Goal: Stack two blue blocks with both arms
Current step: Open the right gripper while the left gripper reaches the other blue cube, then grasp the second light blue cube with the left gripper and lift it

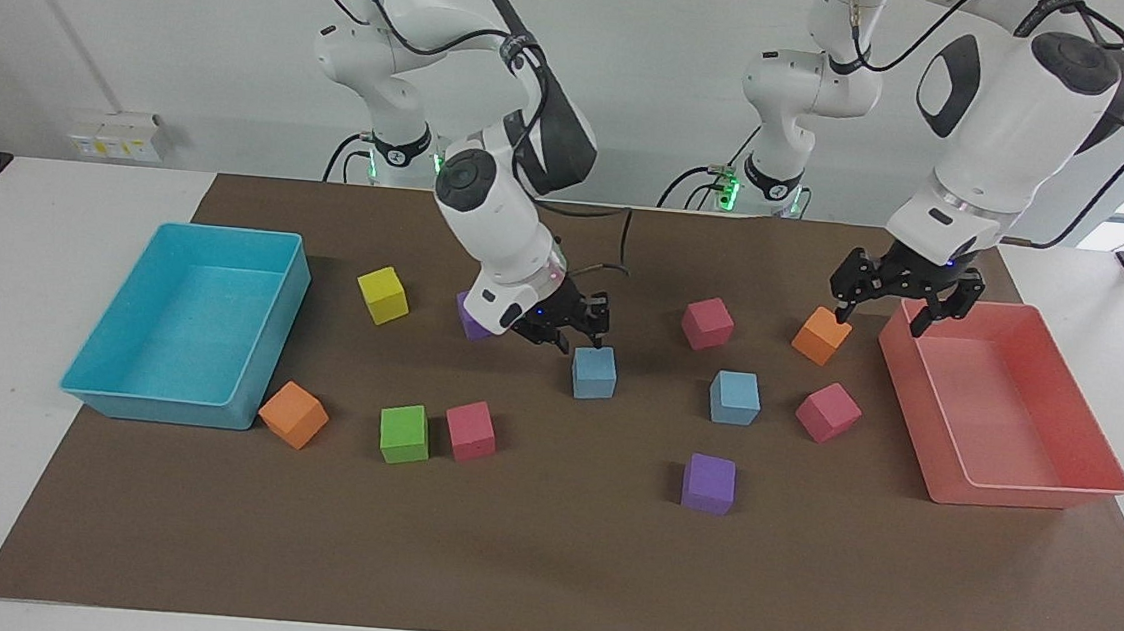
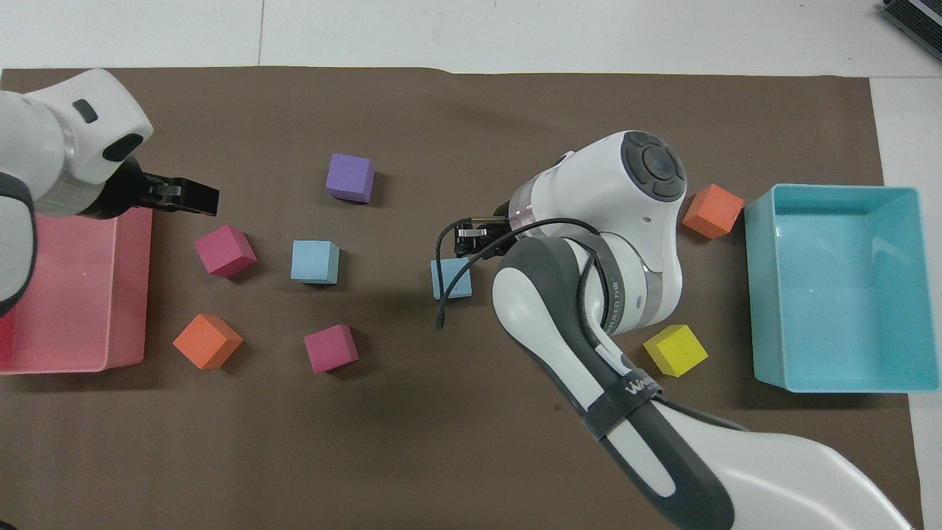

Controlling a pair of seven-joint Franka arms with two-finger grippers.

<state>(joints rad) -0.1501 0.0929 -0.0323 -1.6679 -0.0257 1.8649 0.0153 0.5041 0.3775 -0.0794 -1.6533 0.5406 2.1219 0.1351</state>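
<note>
Two light sky-blue blocks lie apart on the brown mat: one at the middle [image 1: 594, 372] [image 2: 451, 278], the other [image 1: 735, 397] [image 2: 315, 262] toward the left arm's end. My right gripper [image 1: 578, 339] [image 2: 465, 241] is open and empty. It hangs tilted above the middle block's edge away from the robots. My left gripper [image 1: 878, 320] [image 2: 199, 199] is open and empty, up in the air near the magenta cube beside the pink tray [image 1: 1010, 486].
A turquoise tray [image 1: 163, 410] stands at the right arm's end. Purple [image 1: 708, 484], magenta [image 1: 707, 323], green [image 1: 403, 433], yellow [image 1: 382, 294] and orange [image 1: 293, 415] cubes are scattered over the mat. A magenta cube [image 1: 827, 412] lies beside the second blue block.
</note>
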